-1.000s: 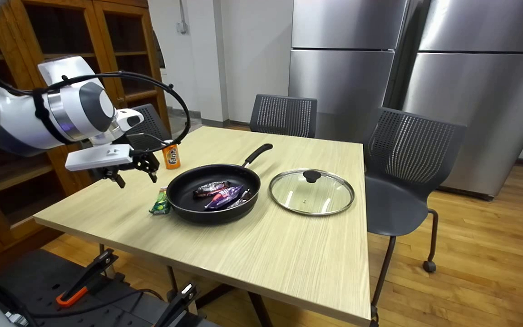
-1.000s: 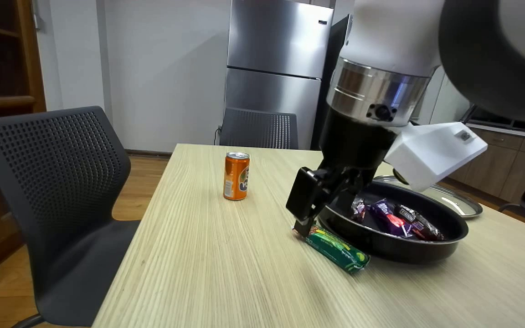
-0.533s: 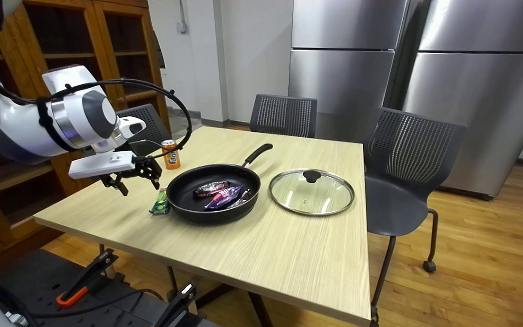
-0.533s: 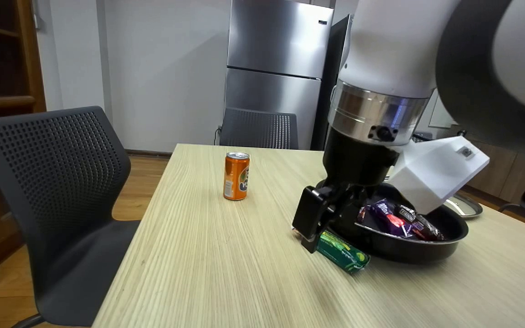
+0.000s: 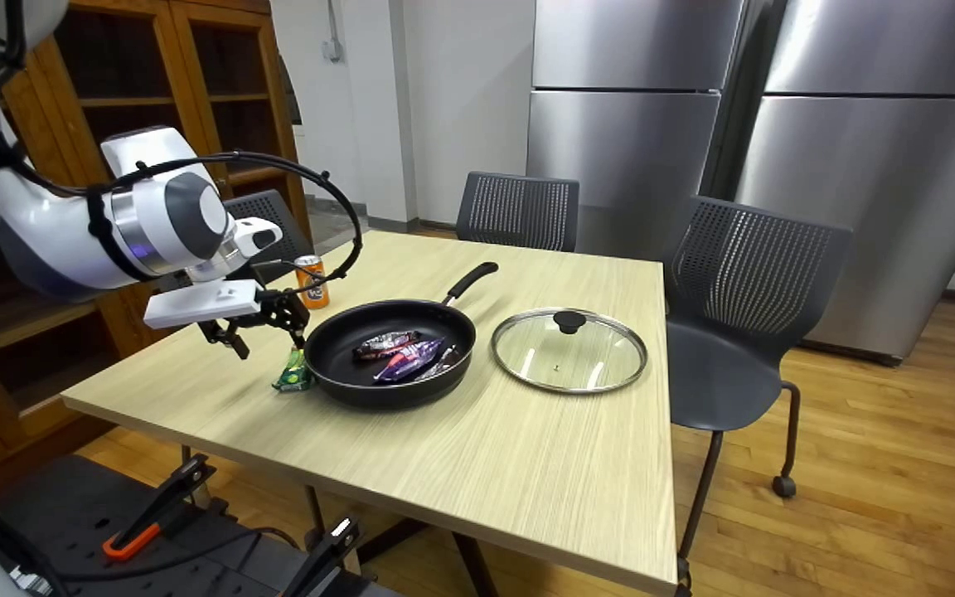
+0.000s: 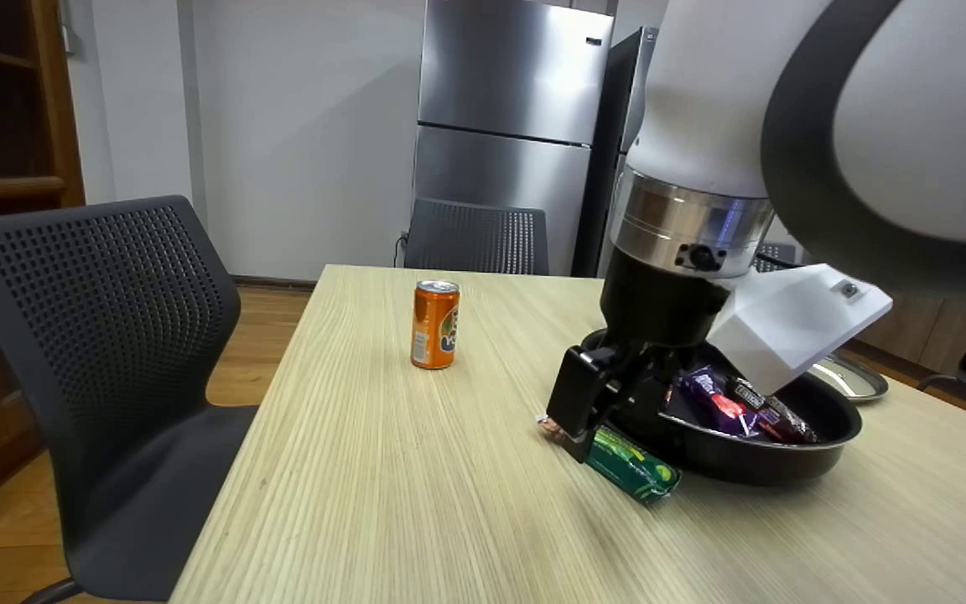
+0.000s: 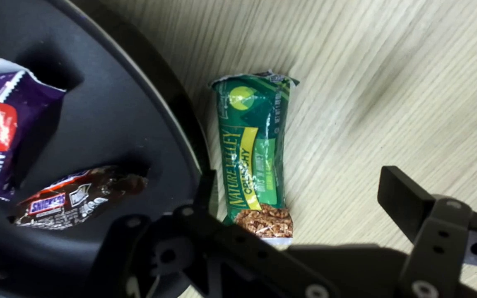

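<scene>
Wrist view has the gripper (image 7: 302, 188) spread wide and holding nothing, with the green Nature Valley Crunchy granola bar (image 7: 253, 157) in the gap between its fingers, nearer the one seen against the rim of the frying pan (image 7: 114, 111), its long axis roughly square to the line joining the fingertips. In an exterior view the bar sits just beside the pan, below the fingertips, toward the left corner of the desk (image 5: 544, 473). In an exterior view a finger hides part of the bar, whose brown end points toward the desk's left edge, the Fanta can (image 6: 435, 327) standing nearer that edge.
</scene>
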Robot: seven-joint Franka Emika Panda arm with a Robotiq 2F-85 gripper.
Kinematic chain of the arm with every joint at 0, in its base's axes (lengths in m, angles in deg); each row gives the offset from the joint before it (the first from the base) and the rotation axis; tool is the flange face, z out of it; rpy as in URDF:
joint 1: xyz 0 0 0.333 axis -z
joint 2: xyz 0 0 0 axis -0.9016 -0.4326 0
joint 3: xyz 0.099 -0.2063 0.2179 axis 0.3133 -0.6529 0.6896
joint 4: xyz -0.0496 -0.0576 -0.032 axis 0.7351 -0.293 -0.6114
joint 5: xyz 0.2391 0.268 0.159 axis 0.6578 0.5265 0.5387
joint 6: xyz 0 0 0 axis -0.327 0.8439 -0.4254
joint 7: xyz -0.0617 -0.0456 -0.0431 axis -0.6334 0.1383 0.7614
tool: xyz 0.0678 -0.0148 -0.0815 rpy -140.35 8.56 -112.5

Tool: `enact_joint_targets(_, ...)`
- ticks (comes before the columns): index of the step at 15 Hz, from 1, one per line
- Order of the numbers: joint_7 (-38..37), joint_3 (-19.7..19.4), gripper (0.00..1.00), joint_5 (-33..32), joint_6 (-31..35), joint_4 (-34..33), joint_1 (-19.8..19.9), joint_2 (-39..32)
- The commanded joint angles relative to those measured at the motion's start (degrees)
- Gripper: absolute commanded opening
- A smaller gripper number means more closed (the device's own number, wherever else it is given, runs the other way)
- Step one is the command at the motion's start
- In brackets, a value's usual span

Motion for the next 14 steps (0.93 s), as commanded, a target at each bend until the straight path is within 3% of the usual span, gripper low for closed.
enact_joint_targets(1,2.64,2.8,1.0,1.85,-0.5,-2.11,3.0,-1.5)
enact_joint_targets(14,2.92,7.3,1.0,2.55,-0.56,-6.35,8.78,-5.64)
